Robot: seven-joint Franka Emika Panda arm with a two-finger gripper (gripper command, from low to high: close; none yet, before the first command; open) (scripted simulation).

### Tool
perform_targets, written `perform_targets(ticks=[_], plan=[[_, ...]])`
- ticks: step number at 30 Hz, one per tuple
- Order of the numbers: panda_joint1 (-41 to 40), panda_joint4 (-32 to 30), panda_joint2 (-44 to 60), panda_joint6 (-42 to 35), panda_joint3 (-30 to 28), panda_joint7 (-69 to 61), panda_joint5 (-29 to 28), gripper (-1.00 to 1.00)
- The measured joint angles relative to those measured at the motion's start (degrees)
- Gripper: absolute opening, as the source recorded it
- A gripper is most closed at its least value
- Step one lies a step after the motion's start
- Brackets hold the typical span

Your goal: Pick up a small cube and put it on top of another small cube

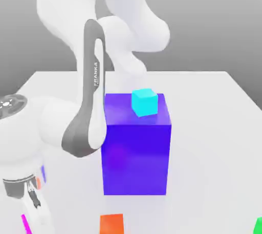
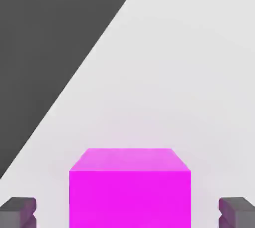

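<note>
Two dark fingertips (image 2: 19, 212) were seen in the hand view, one on each side of the small magenta-pink cube (image 2: 130, 192), with a clear gap left between each pad and the cube's faces, so the gripper (image 2: 130, 213) was spread open and nothing was gripped. The cube was seated on the pale table (image 2: 199, 72), between the fingers but untouched by them.

In the exterior view, at the exterior view's left, the white arm (image 1: 30, 125) was bent low over the table's near corner, and a thin strip of magenta (image 1: 24, 224) was visible at the bottom edge beneath the hand. Further toward the middle, the orange small cube (image 1: 111, 224) was cut by the bottom edge. Behind it the large blue-purple block (image 1: 137, 156) was stood upright on the table, and the cyan small cube (image 1: 144, 102) was rested on its top face. At the exterior view's far right, a green object (image 1: 258, 225) was partly seen at the lower corner.
</note>
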Motion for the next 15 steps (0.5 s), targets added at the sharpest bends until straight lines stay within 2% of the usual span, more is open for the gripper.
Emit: perform_targets(ticks=[5, 9, 15], plan=[[-0.04, -0.01, -0.04, 0.00, 0.02, 0.06, -0.05, -1.00], [0.88, -1.55, -7.03, -5.44, -1.16, 1.04, -1.40, -1.00], [8.85, 1.57, -8.28, -10.07, 5.87, -4.18, -6.61, -1.00]])
